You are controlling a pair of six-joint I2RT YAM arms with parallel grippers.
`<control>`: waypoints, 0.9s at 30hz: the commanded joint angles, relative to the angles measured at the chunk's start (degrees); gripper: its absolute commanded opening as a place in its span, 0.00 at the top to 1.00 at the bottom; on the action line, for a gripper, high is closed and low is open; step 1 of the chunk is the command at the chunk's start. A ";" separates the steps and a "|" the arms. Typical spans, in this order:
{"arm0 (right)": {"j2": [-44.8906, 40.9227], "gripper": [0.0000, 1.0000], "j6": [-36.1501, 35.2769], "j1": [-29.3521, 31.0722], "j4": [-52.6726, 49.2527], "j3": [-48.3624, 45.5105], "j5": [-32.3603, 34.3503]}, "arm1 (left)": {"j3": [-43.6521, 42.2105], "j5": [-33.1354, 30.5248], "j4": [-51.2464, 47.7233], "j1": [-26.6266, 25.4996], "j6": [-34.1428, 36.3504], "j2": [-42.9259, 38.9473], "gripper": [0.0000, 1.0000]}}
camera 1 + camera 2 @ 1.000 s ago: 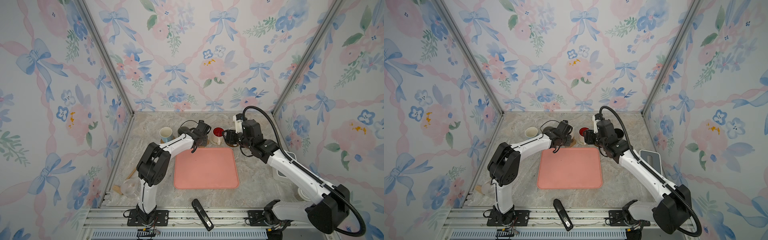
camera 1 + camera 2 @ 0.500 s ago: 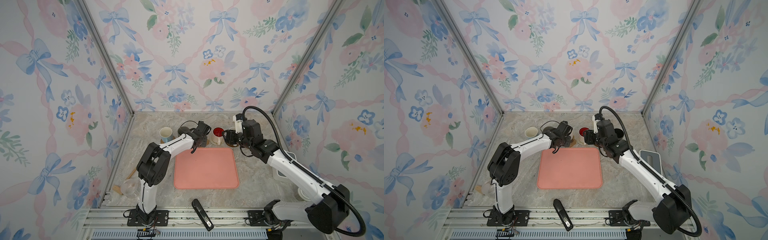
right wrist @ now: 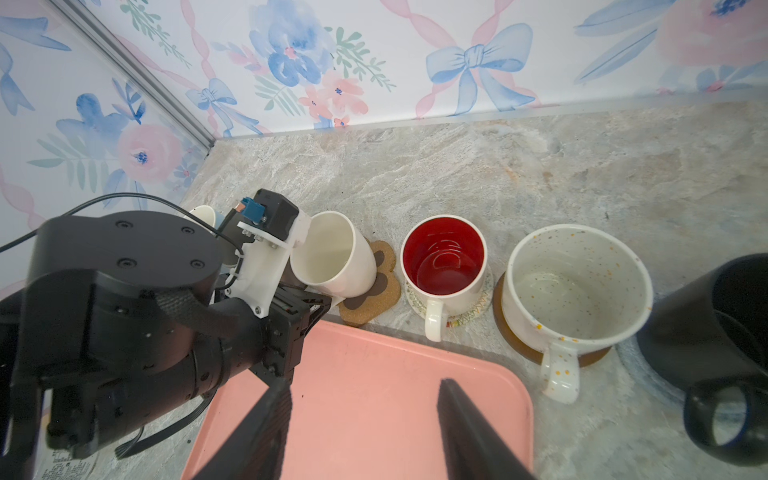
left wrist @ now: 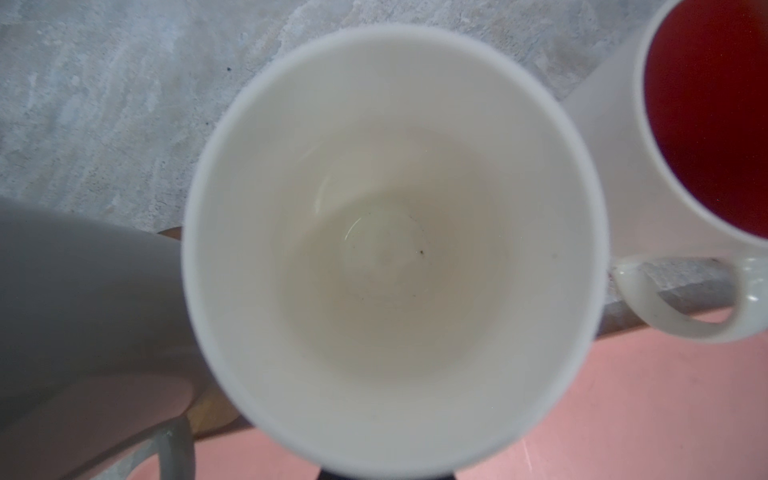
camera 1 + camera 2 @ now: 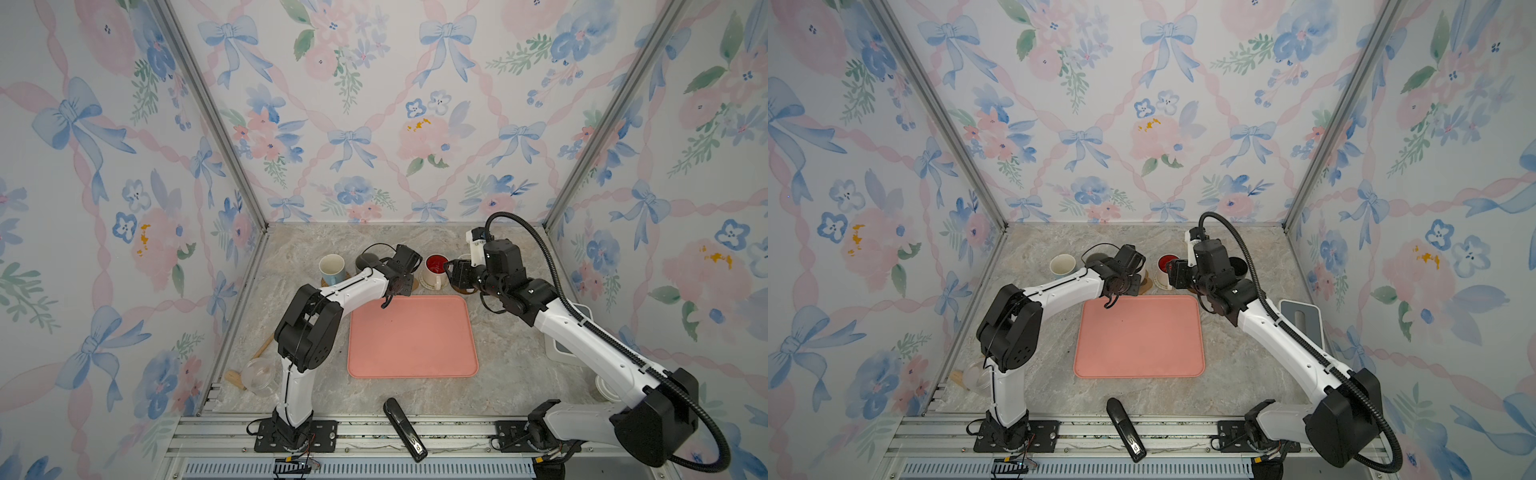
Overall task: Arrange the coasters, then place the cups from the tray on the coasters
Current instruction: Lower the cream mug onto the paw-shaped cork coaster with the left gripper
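- The cream cup (image 3: 332, 257) stands about upright. Its bottom edge is over the paw-shaped coaster (image 3: 384, 286), seemingly touching it, and its mouth faces up, with the red-lined cup (image 3: 442, 257) just beside it.
- The left jaws are pressed together low on the cup's tray-facing side. The handle is hidden, but the cup is surely pinched there.
- The coming move is the release: the cup already stands upright, with the coaster already right under its base.
- The right jaws stand spread and empty over the pink tray (image 3: 415, 353), farther from the cup, so the left arm is the nearer one.
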 commanded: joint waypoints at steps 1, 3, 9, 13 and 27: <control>0.74 0.40 -0.85 -0.51 -1.03 0.13 -0.54 | 1.05 -0.89 1.00 0.26 0.01 -0.25 1.00; 0.78 0.40 -0.82 -0.51 -1.02 0.09 -0.54 | 1.05 -0.83 0.81 0.20 -0.07 -0.30 1.00; 0.98 0.40 -0.73 -0.60 -1.00 0.10 -0.73 | 1.05 -0.56 0.46 0.19 -0.21 -0.04 1.00; 0.86 0.40 -0.79 -0.54 -0.98 0.00 -0.71 | 1.14 -0.09 0.21 0.25 -0.36 0.24 1.00; 0.90 0.40 -0.96 -0.84 -0.76 -0.17 -0.93 | 1.23 0.13 0.04 0.19 -0.86 -0.09 0.61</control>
